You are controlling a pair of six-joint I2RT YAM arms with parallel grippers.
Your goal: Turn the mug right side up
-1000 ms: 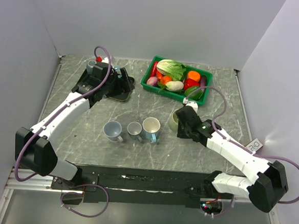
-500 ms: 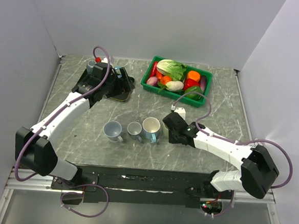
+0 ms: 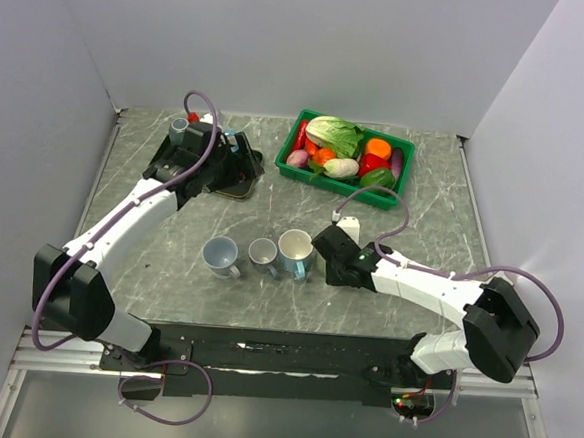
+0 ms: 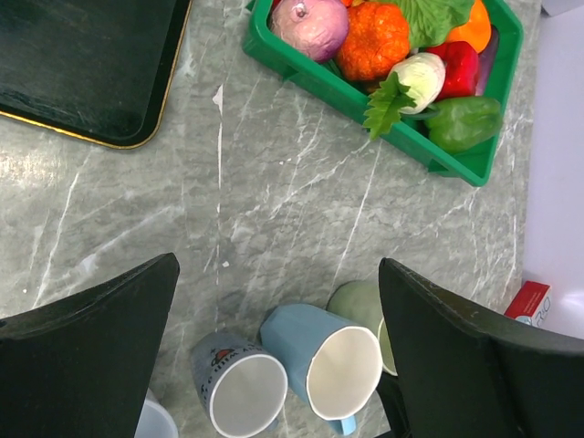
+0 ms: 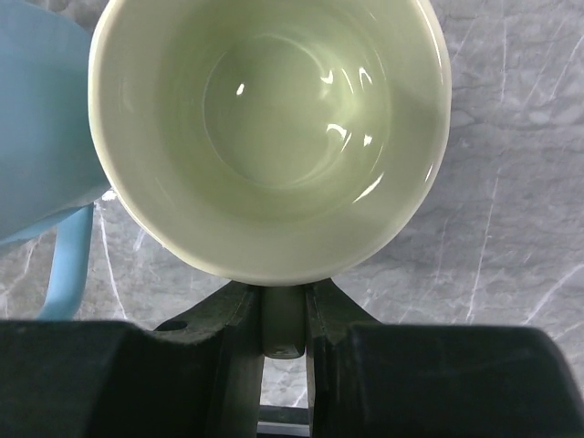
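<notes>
well, the right pincer (image 5: pixel 284 315) is clamped tight on the handle of the pale green mug (image 5: pixel 274 119); in the right wrist view the handle runs straight down between the two dark fingers (image 5: pixel 230 345), which press it from both sides; the mug's mouth is turned toward that camera, so its glossy inside shows right down to the bottom, with grey marble behind it; whether its base touches the surface (image 3: pixel 444 190) i cannot tell; from above, the mug is almost wholly hidden under the right wrist, near the middle of the surface; it sits just beside the light blue mug (image 3: pixel 295 251), on that mug's right, and the two look to be touching or very nearly so.

left of the light blue mug stands a small grey mug (image 3: pixel 263 253), and left of that a blue-grey mug (image 3: pixel 219 256); all three are in a row with their mouths up.

the left pincer (image 4: pixel 278 292) hangs wide open with nothing between its fingers; the left arm reaches to the far left corner, over the black tray (image 4: pixel 82 64), which has a thin gold edge; the green crate (image 4: pixel 301 75) sits at the far side, well apart from the mugs, piled with vegetables, among them a lettuce, a red pepper and a green pepper.
</notes>
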